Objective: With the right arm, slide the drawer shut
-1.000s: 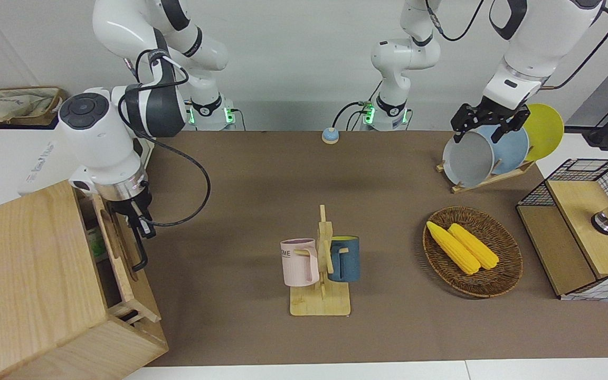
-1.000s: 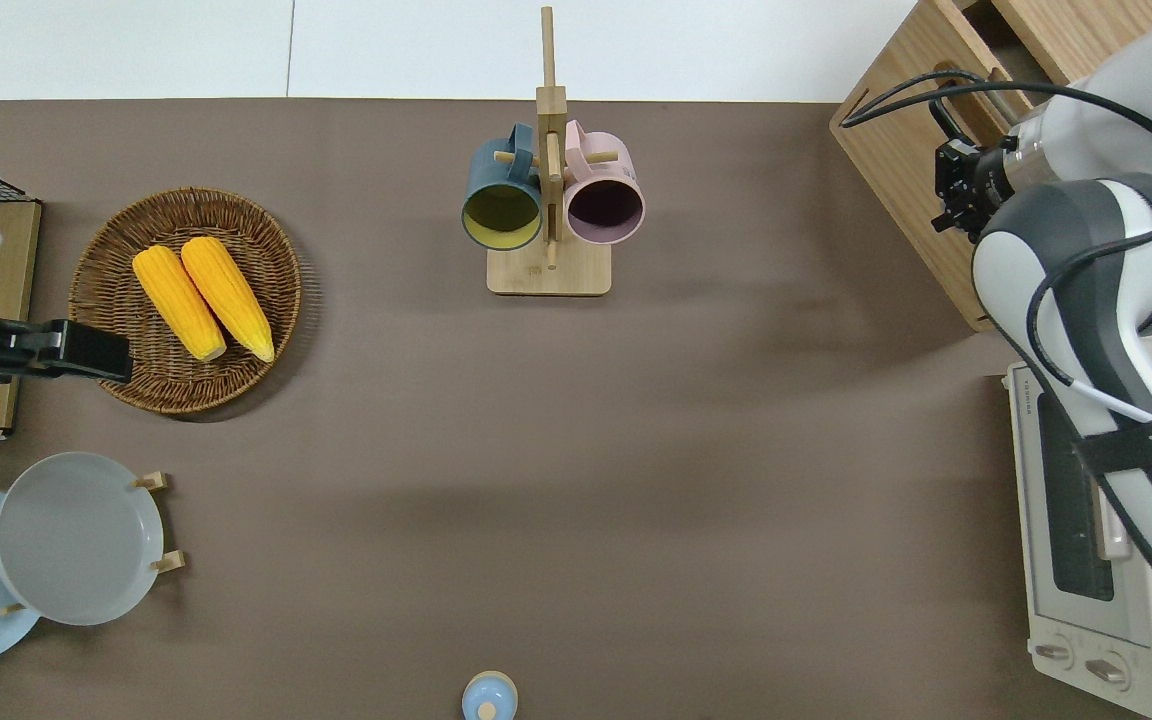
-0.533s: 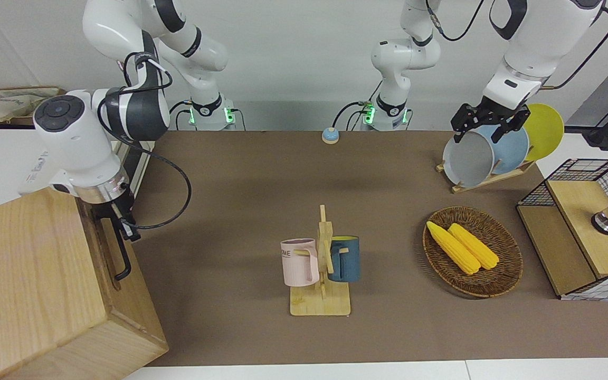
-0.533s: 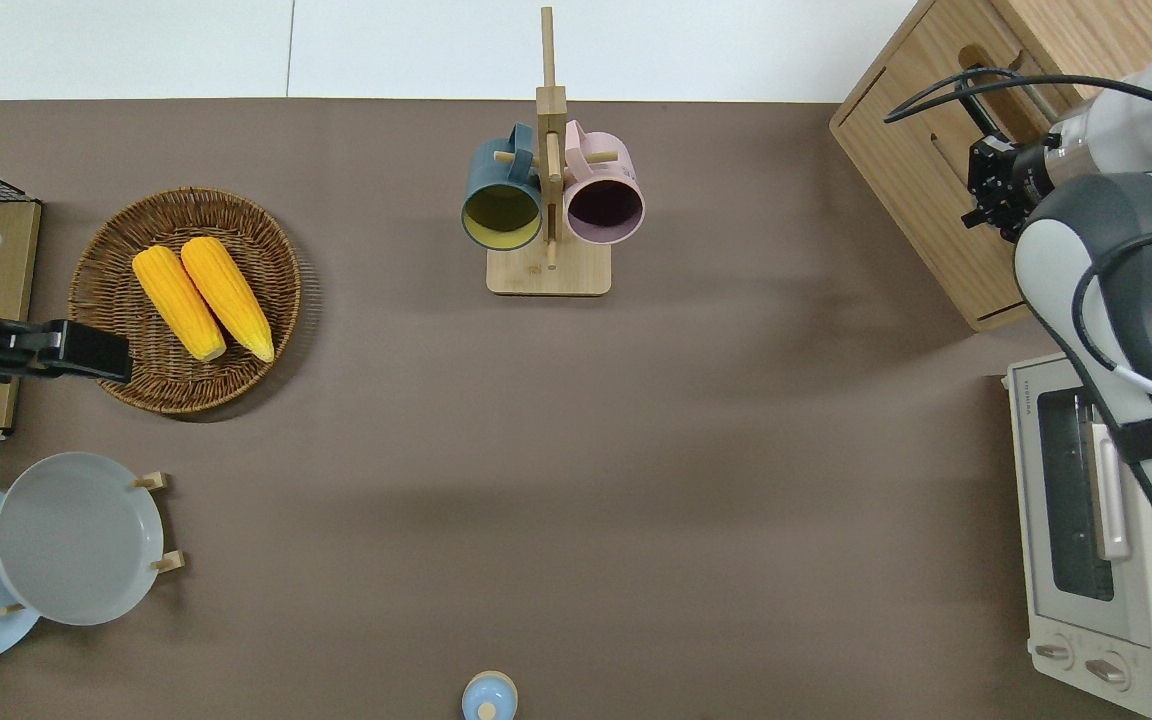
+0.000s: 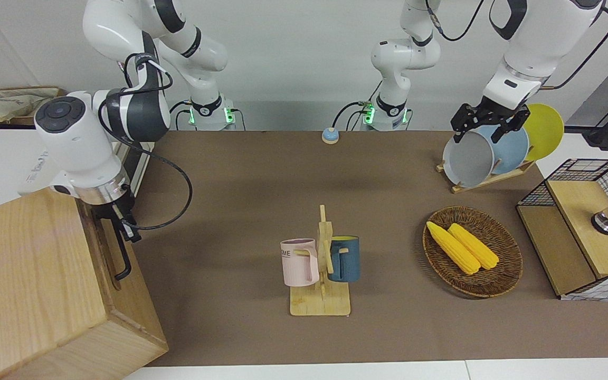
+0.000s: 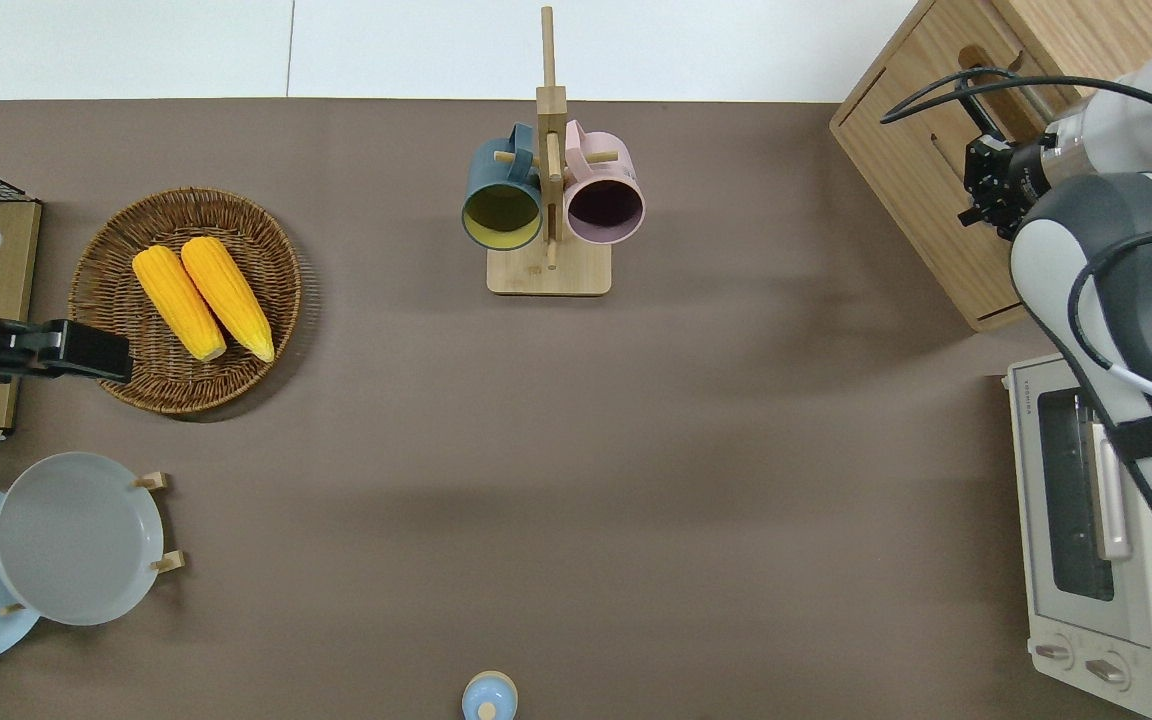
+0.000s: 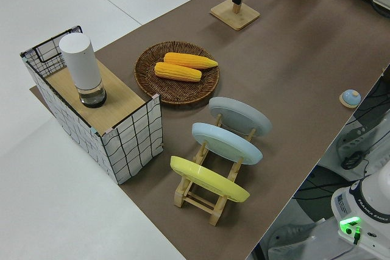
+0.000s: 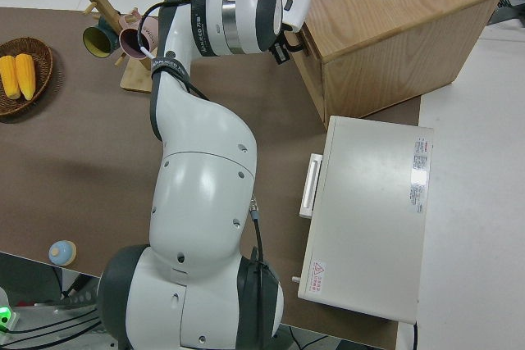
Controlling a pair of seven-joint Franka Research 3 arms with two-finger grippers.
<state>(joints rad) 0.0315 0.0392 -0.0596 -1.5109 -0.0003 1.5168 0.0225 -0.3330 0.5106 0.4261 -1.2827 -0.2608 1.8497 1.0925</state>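
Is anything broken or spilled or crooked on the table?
Nothing stands out. The drawer sits flush in its cabinet, the right gripper is at its black handle, and both mugs hang on their rack.

right pincer (image 5: 122, 224) fingertips hidden at drawer (image 5: 110, 248) handle, cabinet (image 6: 946, 120) cropped

1. A plain pale wall (image 5: 293, 53) fills the front view from 10 to 1 o'clock, without windows.
2. A dark grey panel (image 5: 607, 89) leans in at 2 o'clock of that view.
3. A brown mat (image 6: 576, 450) covers the middle of the table, and soft, blurred shadows lie on it under even light.
4. A white tabletop (image 6: 416, 50) borders the mat at 12 o'clock of the overhead view.
5. A wooden tray (image 5: 19, 103) holding crumpled cloth sits at 10 o'clock of the front view.
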